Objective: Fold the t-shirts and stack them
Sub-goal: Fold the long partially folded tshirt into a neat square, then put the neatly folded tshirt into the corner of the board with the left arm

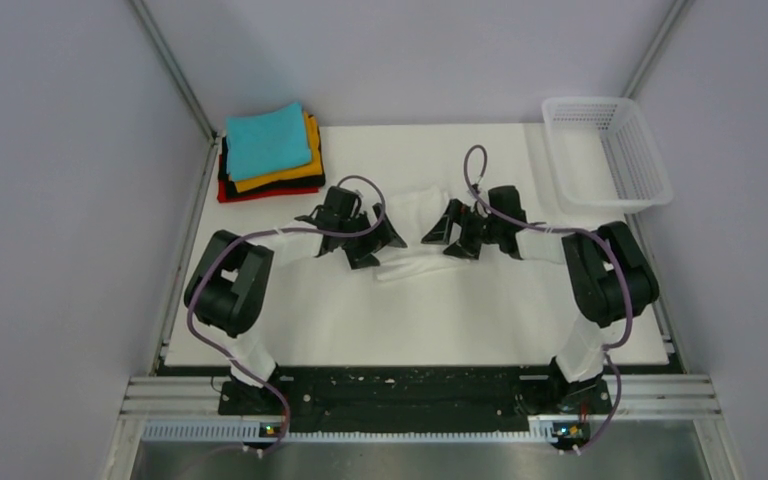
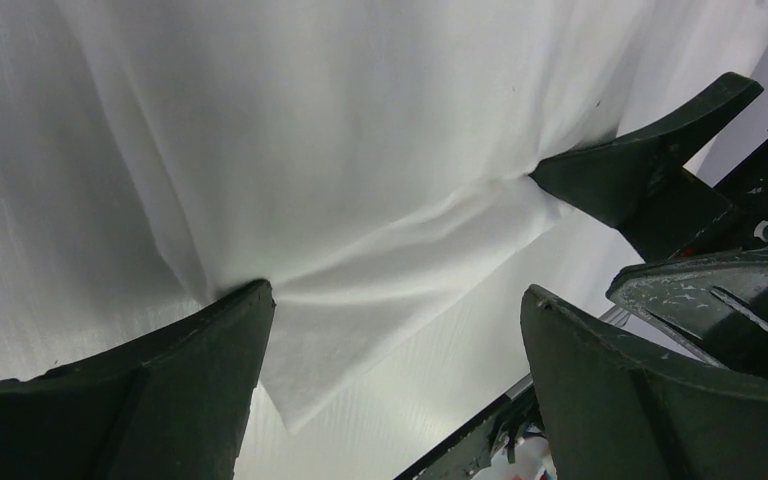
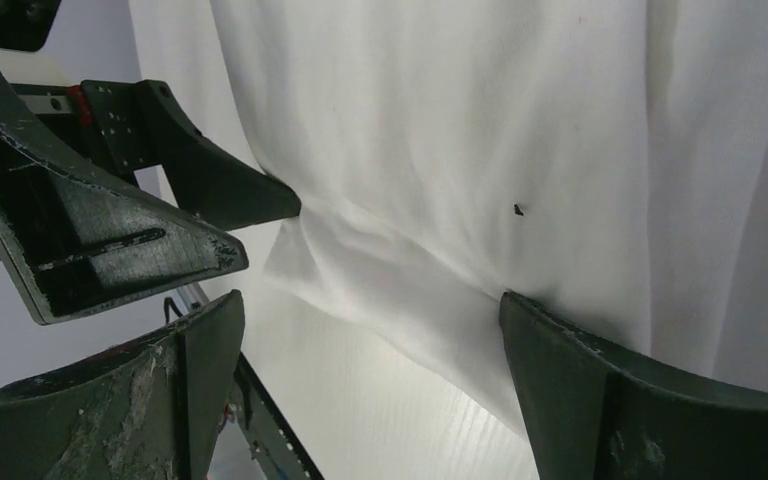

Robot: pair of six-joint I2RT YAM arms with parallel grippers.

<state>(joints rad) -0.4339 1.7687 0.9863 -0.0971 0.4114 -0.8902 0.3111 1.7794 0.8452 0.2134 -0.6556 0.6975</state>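
Observation:
A thin white t-shirt (image 1: 415, 232) lies partly folded on the white table between my two grippers. My left gripper (image 1: 378, 242) is open at its left edge; in the left wrist view (image 2: 396, 295) one fingertip presses on the cloth (image 2: 360, 180) and the other stands past the cloth edge. My right gripper (image 1: 447, 232) is open at the shirt's right side; in its wrist view (image 3: 372, 305) one fingertip rests on the cloth (image 3: 440, 150). A stack of folded t-shirts (image 1: 270, 152), teal on top over orange, black and red, sits at the back left.
A white plastic mesh basket (image 1: 607, 152) stands at the back right corner. Metal frame rails run along the table's sides and near edge. Each wrist view shows the other gripper's fingers (image 2: 650, 165) (image 3: 200, 180) close by.

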